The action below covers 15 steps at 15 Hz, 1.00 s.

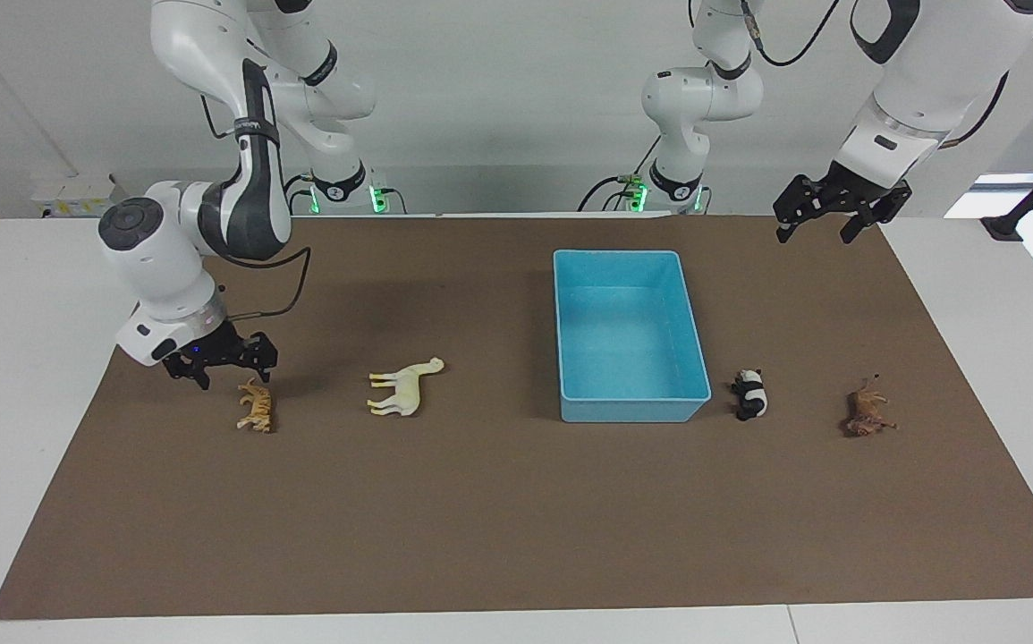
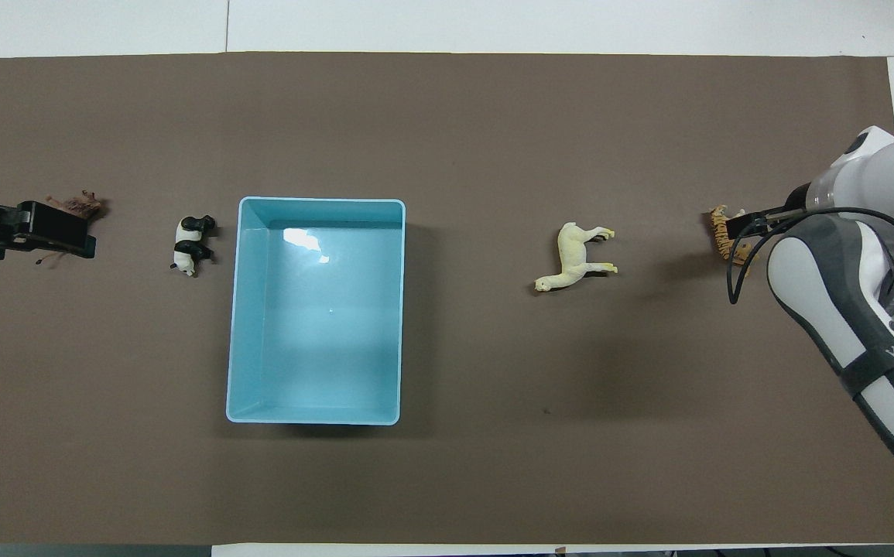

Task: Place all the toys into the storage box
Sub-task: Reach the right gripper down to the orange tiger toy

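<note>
Toys, four, as I see them across the facing view: orange striped tiger [image 1: 255,407] lying on the brown mat [image 1: 498,519], my right gripper [image 1: 223,360] low over it, fingers spread, holding nothing; cream camel [image 1: 404,386] on its side; empty light blue storage box [image 1: 629,410]; panda [image 1: 750,394]; brown lion [image 1: 867,412]. Left gripper [image 1: 825,219] waits raised, released. No legible writing.
</note>
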{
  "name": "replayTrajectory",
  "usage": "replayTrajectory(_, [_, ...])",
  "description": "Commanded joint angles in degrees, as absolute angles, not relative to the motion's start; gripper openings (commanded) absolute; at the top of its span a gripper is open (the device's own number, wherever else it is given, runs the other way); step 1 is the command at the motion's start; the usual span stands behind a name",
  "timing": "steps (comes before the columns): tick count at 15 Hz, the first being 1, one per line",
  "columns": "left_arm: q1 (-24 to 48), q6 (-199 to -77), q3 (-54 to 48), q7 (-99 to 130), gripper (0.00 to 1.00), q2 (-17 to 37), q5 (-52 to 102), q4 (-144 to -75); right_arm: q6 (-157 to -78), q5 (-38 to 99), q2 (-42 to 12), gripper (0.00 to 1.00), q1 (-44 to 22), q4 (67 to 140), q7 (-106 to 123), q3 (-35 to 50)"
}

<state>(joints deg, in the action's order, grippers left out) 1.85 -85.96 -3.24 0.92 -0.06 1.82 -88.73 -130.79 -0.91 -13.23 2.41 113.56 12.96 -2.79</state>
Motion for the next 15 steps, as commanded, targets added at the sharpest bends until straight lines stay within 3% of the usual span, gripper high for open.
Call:
replayTrajectory(1, [1.7,-86.7,-3.2,0.4,1.00,-1.7,1.9,-90.5,-135.4,-0.7,-16.0,1.00,2.6,114.2,14.9,-2.5])
replayTrajectory(4, [2.0,-86.9,-3.2,0.4,1.00,-1.7,1.9,-90.5,-139.5,-0.7,-19.2,1.00,2.6,114.0,14.9,-2.5])
replayTrajectory(9, [1.7,-87.1,-3.1,0.4,1.00,-2.8,1.7,-93.1,-139.4,-0.5,-19.8,1.00,2.5,113.9,14.3,-2.3])
replayTrajectory(12, [1.5,-98.2,-3.1,0.4,1.00,-4.9,0.7,-100.3,-139.3,-0.5,-20.0,0.99,2.8,114.0,14.3,-2.3])
replayTrajectory(15, [-0.4,-107.0,-3.1,0.2,1.00,-1.5,0.5,-103.3,-138.8,-0.1,-20.0,0.93,2.9,114.2,12.3,-2.3])
